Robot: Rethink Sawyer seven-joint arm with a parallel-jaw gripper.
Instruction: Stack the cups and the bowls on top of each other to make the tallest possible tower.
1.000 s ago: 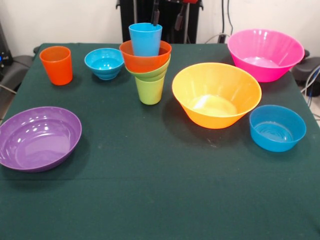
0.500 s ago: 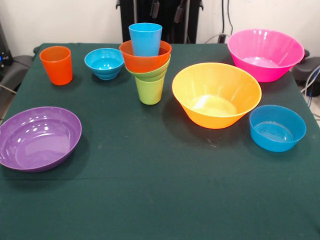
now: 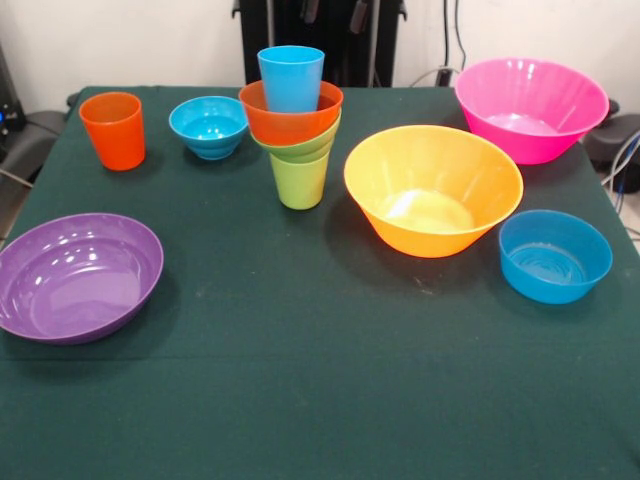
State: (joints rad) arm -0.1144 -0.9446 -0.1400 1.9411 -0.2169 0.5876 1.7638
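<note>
Front view, tower: the tower (image 3: pixel 296 120) stands at the far middle of the worktop (image 3: pixel 320 380). A lime green cup (image 3: pixel 299 180) is the base, a small green bowl (image 3: pixel 305 146) sits on it, then a medium orange bowl (image 3: pixel 290 115), and a light blue cup (image 3: pixel 291 78) stands upright in that bowl.
Front view, loose pieces: an orange cup (image 3: pixel 113 130) and a small blue bowl (image 3: pixel 208 126) are at the far left. A purple bowl (image 3: pixel 78 276) is near left. A yellow-orange bowl (image 3: pixel 433 188) is just beside the tower on the right. A pink bowl (image 3: pixel 531 108) is far right, a blue bowl (image 3: pixel 555 255) near right.
Front view, gripper: dark parts (image 3: pixel 335 12) at the top edge are perhaps its tips; I cannot tell how it stands.
Step in hand: I judge the blue cup is set and the arm is clear.
Next move: probably to take the orange cup or small blue bowl and set it centred on the blue cup, gently, because the tower is narrow.
</note>
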